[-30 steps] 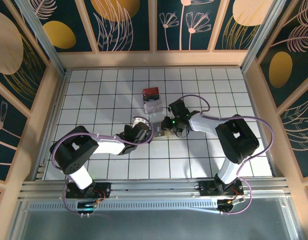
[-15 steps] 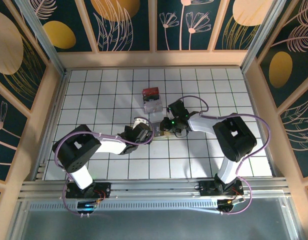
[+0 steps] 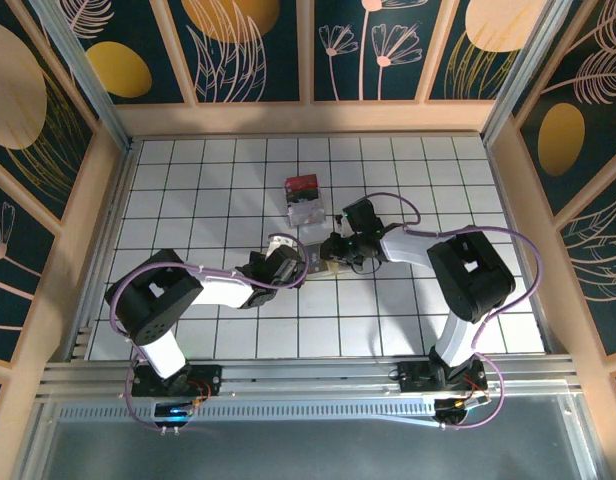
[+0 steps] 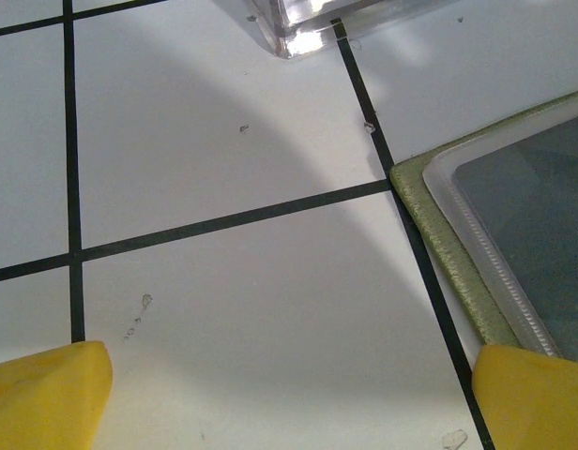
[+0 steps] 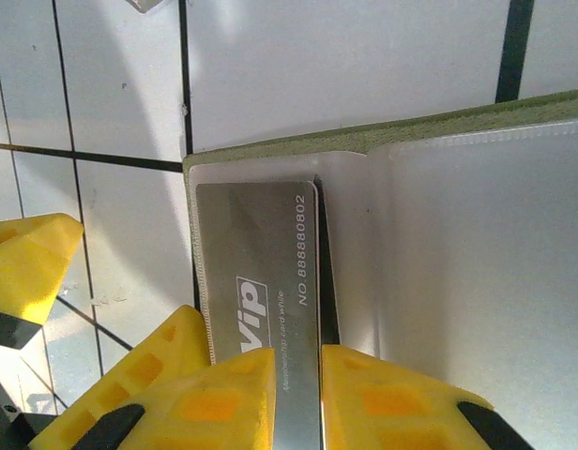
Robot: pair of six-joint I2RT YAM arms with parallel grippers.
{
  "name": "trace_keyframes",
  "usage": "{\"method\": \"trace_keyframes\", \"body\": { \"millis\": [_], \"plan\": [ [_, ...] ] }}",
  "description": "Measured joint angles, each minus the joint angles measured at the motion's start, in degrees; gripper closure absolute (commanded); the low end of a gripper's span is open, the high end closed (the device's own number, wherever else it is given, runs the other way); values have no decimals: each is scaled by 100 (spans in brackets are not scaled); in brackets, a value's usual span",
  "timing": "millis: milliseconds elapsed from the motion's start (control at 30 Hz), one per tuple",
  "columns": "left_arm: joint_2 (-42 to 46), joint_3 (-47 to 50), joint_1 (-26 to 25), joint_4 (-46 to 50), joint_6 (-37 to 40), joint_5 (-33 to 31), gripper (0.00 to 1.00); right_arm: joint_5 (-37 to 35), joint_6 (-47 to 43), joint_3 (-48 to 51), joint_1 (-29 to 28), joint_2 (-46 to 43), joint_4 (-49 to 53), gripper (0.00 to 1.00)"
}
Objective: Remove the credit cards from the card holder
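The right fingers (image 5: pixel 223 394) are part open over the grey card (image 5: pixel 256 253) to draw it from the card holder (image 5: pixel 411 127); the left fingers (image 4: pixel 45 394) are hovering open alongside.

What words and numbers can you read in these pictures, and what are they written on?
"ViP": on the grey credit card sticking out of the card holder.
"NO 888880802": along the same card's edge.
Tiny line of print beside "ViP": too small to read.
White mark on the dark card in the left wrist view: cut off at the picture's edge, unreadable.
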State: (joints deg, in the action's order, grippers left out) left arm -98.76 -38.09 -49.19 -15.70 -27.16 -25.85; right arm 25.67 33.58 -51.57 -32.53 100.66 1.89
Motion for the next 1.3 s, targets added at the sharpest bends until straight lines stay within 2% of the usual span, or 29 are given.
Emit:
{"method": "trace_keyframes", "body": {
  "millis": [667, 1100, 1300],
  "plan": [
    [-26, -101, 0, 155, -11, 7, 1, 750, 348, 282, 151, 66, -999, 79],
    [-26, -109, 0, 184, -13, 4, 1, 848, 439, 442, 188, 109, -1279, 83],
    [-26, -129, 0, 219, -13, 0, 1, 1154, 560, 710, 385, 109, -1432, 85]
  ]
}}
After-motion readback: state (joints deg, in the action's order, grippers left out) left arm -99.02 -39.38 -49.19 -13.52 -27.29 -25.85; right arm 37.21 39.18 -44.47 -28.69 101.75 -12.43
